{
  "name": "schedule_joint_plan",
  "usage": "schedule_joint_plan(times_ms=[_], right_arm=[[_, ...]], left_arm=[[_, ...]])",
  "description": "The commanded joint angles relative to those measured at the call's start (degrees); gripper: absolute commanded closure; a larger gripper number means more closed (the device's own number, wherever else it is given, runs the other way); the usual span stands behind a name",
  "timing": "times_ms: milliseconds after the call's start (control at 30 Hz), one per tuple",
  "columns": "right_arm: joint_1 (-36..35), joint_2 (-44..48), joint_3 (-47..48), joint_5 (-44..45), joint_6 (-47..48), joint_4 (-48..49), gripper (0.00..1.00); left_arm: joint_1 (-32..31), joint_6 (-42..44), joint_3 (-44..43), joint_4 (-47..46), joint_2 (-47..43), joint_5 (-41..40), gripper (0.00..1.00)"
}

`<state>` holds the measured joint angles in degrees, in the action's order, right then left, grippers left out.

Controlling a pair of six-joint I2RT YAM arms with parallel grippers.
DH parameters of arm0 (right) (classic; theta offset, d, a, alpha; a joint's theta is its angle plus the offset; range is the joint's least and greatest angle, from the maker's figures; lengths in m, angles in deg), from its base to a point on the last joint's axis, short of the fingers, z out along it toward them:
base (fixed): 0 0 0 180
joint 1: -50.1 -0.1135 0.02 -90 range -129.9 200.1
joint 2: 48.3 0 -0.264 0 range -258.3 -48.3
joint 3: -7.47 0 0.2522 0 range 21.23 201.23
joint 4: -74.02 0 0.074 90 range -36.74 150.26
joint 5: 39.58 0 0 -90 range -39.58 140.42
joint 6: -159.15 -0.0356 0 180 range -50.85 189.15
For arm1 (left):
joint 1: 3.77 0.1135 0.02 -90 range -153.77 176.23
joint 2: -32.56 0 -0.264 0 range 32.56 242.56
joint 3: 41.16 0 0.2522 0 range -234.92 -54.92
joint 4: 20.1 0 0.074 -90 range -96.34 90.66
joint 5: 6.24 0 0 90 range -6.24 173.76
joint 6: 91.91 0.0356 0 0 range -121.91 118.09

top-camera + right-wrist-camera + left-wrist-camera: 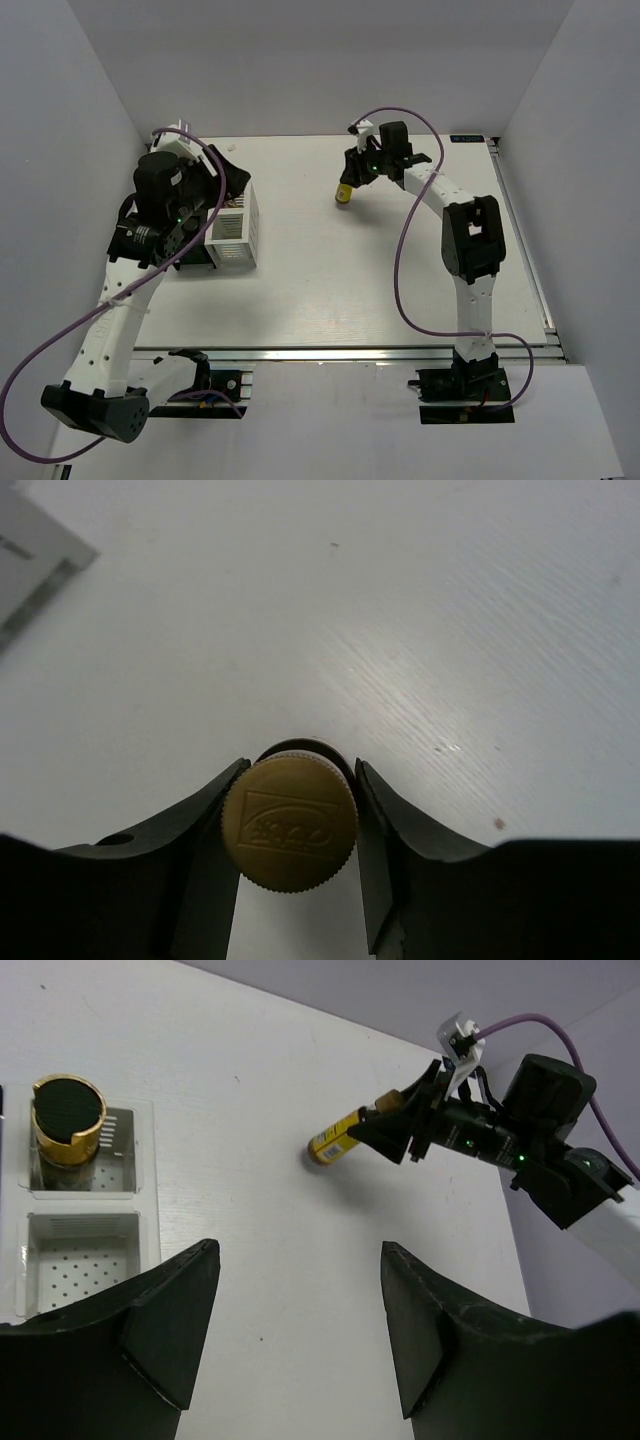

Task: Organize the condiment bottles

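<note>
The yellow bottle [343,193] with its tan cap [290,822] is tilted, base low by the table at the back centre. My right gripper [358,176] is shut on it at the cap; both fingers press the cap's sides in the right wrist view [300,770]. It also shows in the left wrist view [335,1142]. The amber bottle with black cap [68,1120] stands upright in a compartment of the white slatted box [238,232]. My left gripper [297,1250] is open and empty, hovering by the box's right side [232,188]. The two dark grey-brown bottles are out of view.
The box's near compartment [80,1260] holds nothing. A purple cable [405,250] loops from each arm. White walls close in on the left, back and right. A metal rail [350,352] runs along the table's front edge.
</note>
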<state>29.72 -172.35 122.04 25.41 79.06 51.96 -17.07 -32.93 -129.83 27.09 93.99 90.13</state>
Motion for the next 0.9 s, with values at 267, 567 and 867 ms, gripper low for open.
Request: schedule_joint_plan(times_ms=[267, 567, 867], right_arm=[[-16.7, 8.6, 15.8, -17.9, -4.1, -2.0, 1.0], [-26.6, 0.7, 25.4, -13.9, -9.5, 2.6, 1.0], [-30.8, -4.5, 25.3, -4.5, -5.3, 3.8, 1.0]], left_arm=[[-0.2, 3.9, -3.8, 1.5, -5.9, -8.7, 0.25], [-0.2, 3.3, -2.4, 3.9, -11.4, -12.0, 0.25], [-0.2, 2.9, -2.5, 6.7, -13.9, -12.6, 0.24]])
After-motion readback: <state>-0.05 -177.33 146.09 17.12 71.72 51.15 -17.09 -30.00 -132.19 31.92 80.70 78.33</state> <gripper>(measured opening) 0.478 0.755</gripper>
